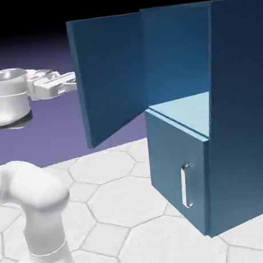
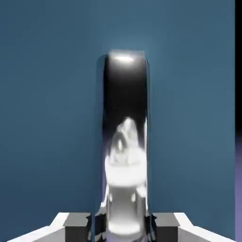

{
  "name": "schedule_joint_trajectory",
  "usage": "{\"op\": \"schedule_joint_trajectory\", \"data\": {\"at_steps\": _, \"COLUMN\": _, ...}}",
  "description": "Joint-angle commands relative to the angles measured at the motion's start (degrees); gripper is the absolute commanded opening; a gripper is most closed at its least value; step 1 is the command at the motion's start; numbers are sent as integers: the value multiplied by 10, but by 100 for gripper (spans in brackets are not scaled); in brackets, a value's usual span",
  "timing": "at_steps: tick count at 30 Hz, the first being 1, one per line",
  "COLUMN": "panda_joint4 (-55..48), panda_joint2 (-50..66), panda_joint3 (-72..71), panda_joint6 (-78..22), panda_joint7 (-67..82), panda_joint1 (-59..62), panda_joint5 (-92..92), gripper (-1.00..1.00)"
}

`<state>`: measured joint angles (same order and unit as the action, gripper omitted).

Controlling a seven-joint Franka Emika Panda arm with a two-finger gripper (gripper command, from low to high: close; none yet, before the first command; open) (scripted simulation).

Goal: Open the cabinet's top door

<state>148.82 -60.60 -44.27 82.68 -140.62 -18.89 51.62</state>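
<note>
- You have the cabinet (image 1: 235,116) standing on the tabletop (image 1: 126,215), its upper compartment exposed.
- Your top door (image 1: 110,73) is swung wide open toward the arm.
- The lower door (image 1: 175,169) sits shut below.
- Your gripper (image 2: 124,227) is clamped on the top door's silver handle (image 2: 124,118), which fills the space between the fingers (image 2: 78,222).

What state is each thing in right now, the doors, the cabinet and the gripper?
top door: swung wide open.
lower door: closed.
cabinet: upright, upper compartment exposed.
top door's handle: between the fingertips.
gripper: shut on that handle.
</note>
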Motion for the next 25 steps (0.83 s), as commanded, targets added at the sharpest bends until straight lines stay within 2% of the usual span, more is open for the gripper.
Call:
{"op": "schedule_joint_trajectory", "data": {"at_steps": 1, "panda_joint4": -20, "panda_joint2": 14, "panda_joint3": -21, "panda_joint6": -20, "panda_joint7": -4, "panda_joint1": 19, "panda_joint5": -13, "gripper": -100}}
{"op": "schedule_joint_trajectory", "data": {"at_steps": 12, "panda_joint4": -231, "panda_joint2": 105, "panda_joint3": -221, "panda_joint6": -196, "panda_joint7": -24, "panda_joint1": 245, "panda_joint5": -104, "gripper": -100}}
{"op": "schedule_joint_trajectory", "data": {"at_steps": 24, "panda_joint4": -433, "panda_joint2": 91, "panda_joint3": -379, "panda_joint6": -325, "panda_joint7": 9, "panda_joint1": 489, "panda_joint5": -156, "gripper": -100}}
{"op": "schedule_joint_trajectory", "data": {"at_steps": 25, "panda_joint4": -433, "panda_joint2": 91, "panda_joint3": -379, "panda_joint6": -325, "panda_joint7": 9, "panda_joint1": 489, "panda_joint5": -156, "gripper": 100}}
